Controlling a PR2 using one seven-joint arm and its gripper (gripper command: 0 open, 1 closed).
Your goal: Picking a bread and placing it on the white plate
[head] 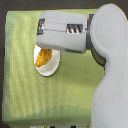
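Observation:
The golden-orange bread (pixel 42 57) lies on the white plate (pixel 51 67), in its left half as the exterior view shows it. My gripper (pixel 41 26) hangs over the plate's far edge, pointing toward the exterior view's left, and its grey housing hides the top of the plate and the bread's far end. From this angle the fingers blend into the housing, so I cannot make out any gap between them. Nothing shows between them.
A green cloth (pixel 22 90) covers the table. My large grey arm (pixel 110 75) fills the exterior view's right side, from the top corner down to the bottom edge. The table's front edge runs along the bottom of the view.

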